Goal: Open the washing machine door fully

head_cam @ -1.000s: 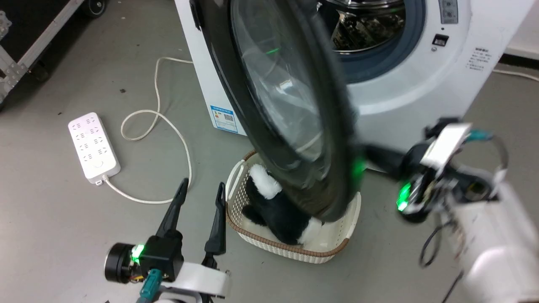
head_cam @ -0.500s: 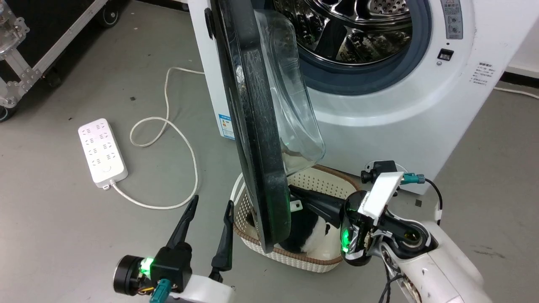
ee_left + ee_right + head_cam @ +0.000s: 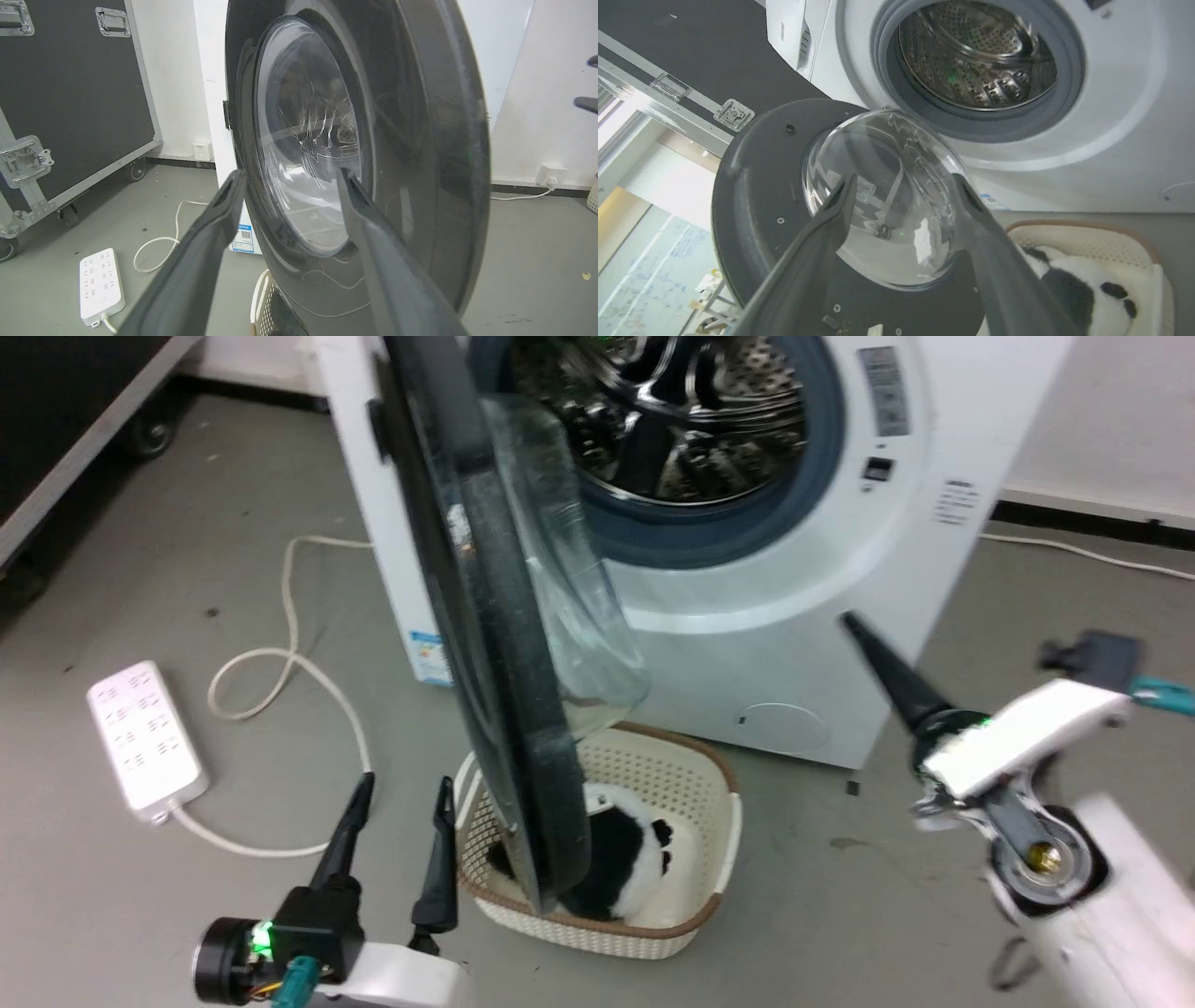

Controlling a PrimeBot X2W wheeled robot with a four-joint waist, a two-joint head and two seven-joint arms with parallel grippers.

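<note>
The washing machine door (image 3: 495, 644) stands swung out from the washing machine (image 3: 794, 644). It is hinged on the machine's left side and, from the head, is seen almost edge-on. Its clear glass bowl (image 3: 569, 588) bulges to the right, toward the open mouth. There the perforated steel drum (image 3: 672, 420) lies exposed inside the grey rubber ring (image 3: 719, 537). The door's lower edge hangs over the left part of a cream plastic basket (image 3: 695, 775). The basket sits on the floor just in front of the machine and holds a black-and-white plush toy (image 3: 625, 845).

The left hand (image 3: 405, 786) is near, left of the door. Its two fingers are spread apart and empty, pointing at the door's glossy outer face; whether they touch it I cannot tell. The right hand (image 3: 904, 182) is on the right side, apart from the door. Its fingers are parted with nothing between them, and they aim at the door's inner side and bowl.

A white power strip (image 3: 145, 737) lies on the floor at far left. Its cable (image 3: 280, 672) loops toward the machine. A black flight case (image 3: 70, 93) stands farther left.
</note>
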